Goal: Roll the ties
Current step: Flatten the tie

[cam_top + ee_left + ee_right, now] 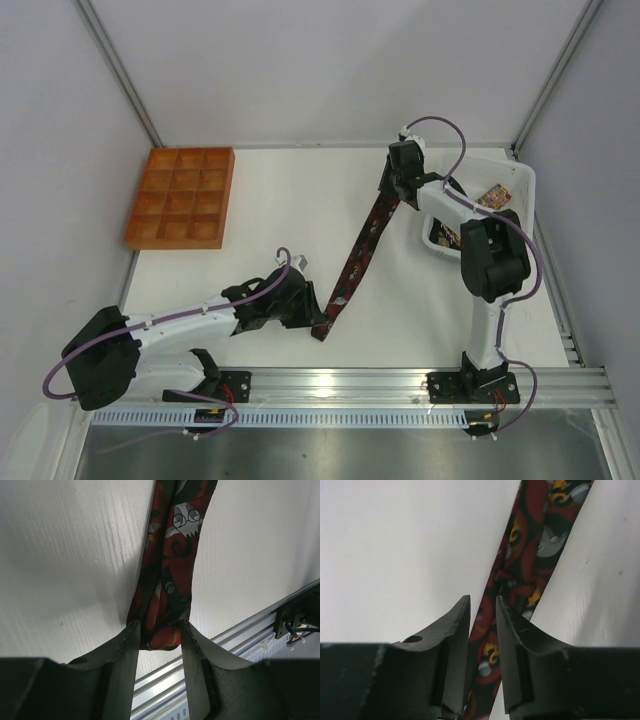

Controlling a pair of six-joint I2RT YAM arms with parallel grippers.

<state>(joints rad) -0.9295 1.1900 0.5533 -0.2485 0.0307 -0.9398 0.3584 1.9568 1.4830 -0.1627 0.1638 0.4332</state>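
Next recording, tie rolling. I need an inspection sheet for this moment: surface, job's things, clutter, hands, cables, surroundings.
Surface: white table, plain and flat.
Job's things: one red-and-black patterned tie stretched diagonally between the two hands; more ties lie in the white basket at far right.
Clutter: orange compartment tray at far left, its compartments apparently empty.
Hands: left hand pinches the tie near its bunched lower end; right hand is closing over it, still part open, further up.
Cables: purple cables loop along both arms, apart from the tie.
Surroundings: white walls; aluminium rail along the near edge.
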